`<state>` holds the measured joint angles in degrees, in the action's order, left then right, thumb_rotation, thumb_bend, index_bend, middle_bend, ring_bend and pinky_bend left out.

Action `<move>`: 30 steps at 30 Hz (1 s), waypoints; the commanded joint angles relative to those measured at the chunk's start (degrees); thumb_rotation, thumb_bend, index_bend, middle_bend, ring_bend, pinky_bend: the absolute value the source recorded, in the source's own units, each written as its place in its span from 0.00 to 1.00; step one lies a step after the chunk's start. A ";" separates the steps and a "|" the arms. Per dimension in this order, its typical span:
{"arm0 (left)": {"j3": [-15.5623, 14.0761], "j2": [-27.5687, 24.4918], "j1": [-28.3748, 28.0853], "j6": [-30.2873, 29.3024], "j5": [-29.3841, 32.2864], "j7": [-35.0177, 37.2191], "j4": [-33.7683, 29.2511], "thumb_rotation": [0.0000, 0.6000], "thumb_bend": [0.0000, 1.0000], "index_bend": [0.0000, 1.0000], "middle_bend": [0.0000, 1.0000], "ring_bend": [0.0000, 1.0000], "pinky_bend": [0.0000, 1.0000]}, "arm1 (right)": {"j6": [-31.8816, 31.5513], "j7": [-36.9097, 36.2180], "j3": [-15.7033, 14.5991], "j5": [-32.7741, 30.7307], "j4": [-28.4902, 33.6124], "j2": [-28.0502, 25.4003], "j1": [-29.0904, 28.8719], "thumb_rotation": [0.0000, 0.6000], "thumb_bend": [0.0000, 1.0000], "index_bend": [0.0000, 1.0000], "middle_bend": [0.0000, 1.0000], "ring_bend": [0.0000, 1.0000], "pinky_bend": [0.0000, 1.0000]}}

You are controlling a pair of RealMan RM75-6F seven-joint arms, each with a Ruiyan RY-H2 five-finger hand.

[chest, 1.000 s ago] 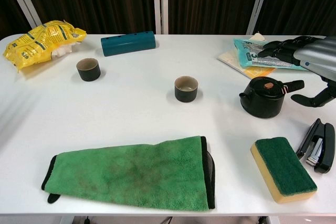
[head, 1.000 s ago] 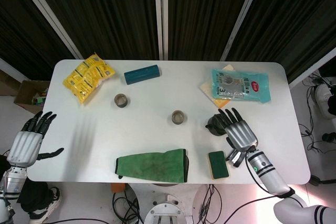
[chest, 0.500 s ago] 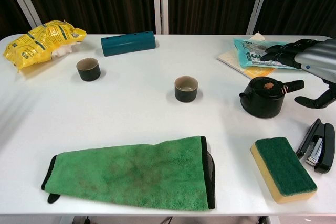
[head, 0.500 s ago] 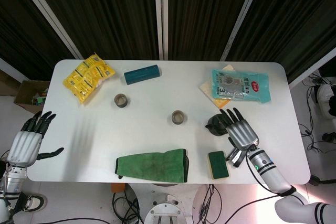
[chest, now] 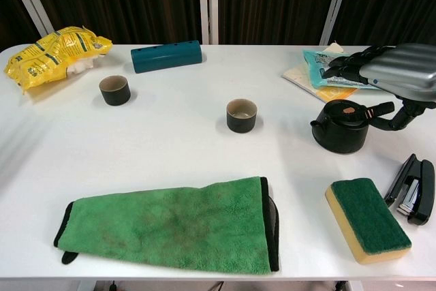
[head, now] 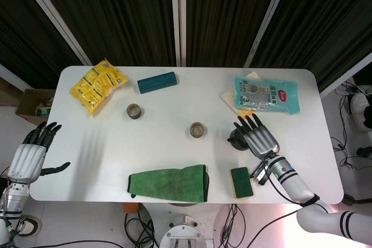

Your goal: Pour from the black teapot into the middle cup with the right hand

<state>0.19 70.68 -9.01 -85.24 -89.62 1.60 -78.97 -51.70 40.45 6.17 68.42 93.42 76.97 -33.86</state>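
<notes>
1. White and bare in the middle, the table (chest: 170, 148) carries everything; its near edge lies below the right hand (head: 259, 138) in the head view.
2. A green cloth (chest: 170, 226) is spread along that near edge, well to the left of the right hand.
3. A yellow packet (head: 97, 85) is seen at the far left corner, far from both hands.
4. A teal-printed packet (head: 266, 95) is laid on a yellow sheet just beyond the right hand's fingertips.
5. A teal tube (chest: 167, 56) is placed at the far side, well left of the right hand.
6. The right hand is held over the teapot (chest: 343, 127), palm down, fingers spread and pointing away from the robot; nothing is gripped. In the chest view the thumb is seen just by the teapot's handle, though contact cannot be told.
7. The left hand (head: 30, 154) is held off the table's left edge, fingers apart, nothing in it.
8. A green-topped sponge (chest: 368, 219) is set near the front edge, just below the right hand.
9. The black teapot stands upright on the table under the right hand, lid on.
10. A black stapler (chest: 412, 189) lies just right of the sponge, beneath the right wrist.
11. The middle cup (chest: 241, 114) stands upright, left of the teapot and apart from it.
12. A second cup (chest: 114, 90) stands further left, near the tube.
</notes>
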 commanded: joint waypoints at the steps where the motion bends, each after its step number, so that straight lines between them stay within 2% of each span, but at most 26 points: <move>1: 0.07 0.16 0.05 0.19 0.21 0.43 0.43 0.73 0.07 0.09 0.09 0.03 0.18 | 0.33 1.03 0.49 -1.29 -0.05 0.45 -1.40 1.00 0.33 0.00 0.00 0.00 0.00; 8: -0.01 -0.19 -0.22 1.45 0.46 3.35 1.09 0.73 0.06 0.09 0.09 0.03 0.18 | 4.12 2.32 1.14 -4.76 -0.81 0.83 -5.75 1.00 0.33 0.00 0.00 0.00 0.00; 18: 0.09 -0.45 -0.25 2.21 0.90 3.96 1.38 0.74 0.07 0.09 0.09 0.03 0.18 | 6.74 6.29 1.83 -13.74 -2.63 1.87 -12.37 1.00 0.33 0.00 0.00 0.00 0.00; 24: 0.16 -0.36 -0.30 2.63 1.14 3.96 1.36 0.73 0.06 0.09 0.09 0.03 0.18 | 6.96 7.22 1.06 -17.06 -3.41 1.98 -15.11 1.00 0.33 0.00 0.00 0.00 0.00; 30: 0.18 -0.35 -0.25 2.59 1.08 4.01 1.32 0.73 0.06 0.09 0.09 0.03 0.18 | 6.65 6.00 -0.19 -17.62 -3.51 1.86 -16.27 1.00 0.33 0.00 0.00 0.00 0.00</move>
<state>0.37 70.33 -9.26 -82.64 -88.54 5.60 -77.65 -44.96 46.65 6.17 50.71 89.86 78.91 -50.04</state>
